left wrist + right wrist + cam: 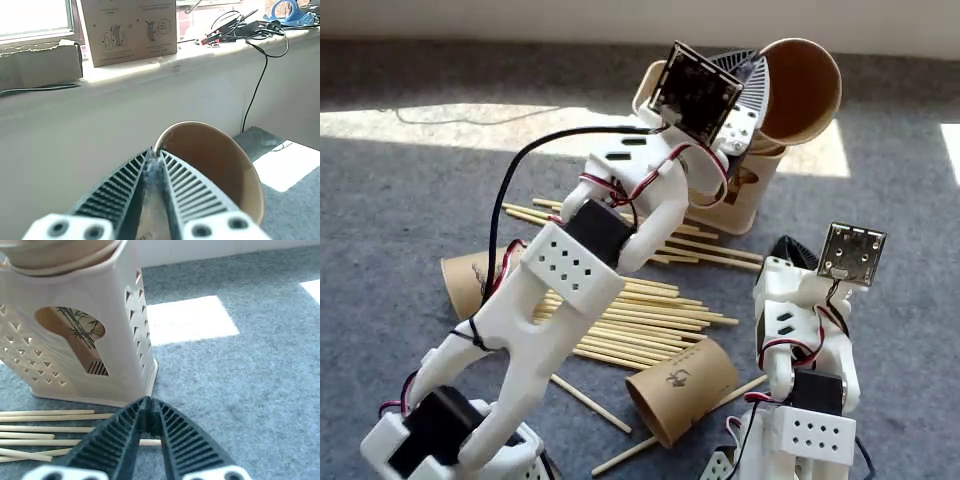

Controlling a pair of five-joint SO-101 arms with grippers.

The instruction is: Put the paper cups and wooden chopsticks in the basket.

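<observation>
So my left gripper (156,154) was pinched tight on the rim of a paper cup (215,165) above the basket (740,205), cup tipped sideways, mouth facing back toward me. Right gripper (149,414) was closed on nothing, by the chopsticks (45,415).

Daylight glares white at the window (35,15) and lays hard-edged sunlit patches across the grey carpet (410,220).

An upper cup (802,90) hangs over the basket (752,198), chopsticks (650,312) lie before it between a left cup (465,282) and right cup (680,388).
</observation>
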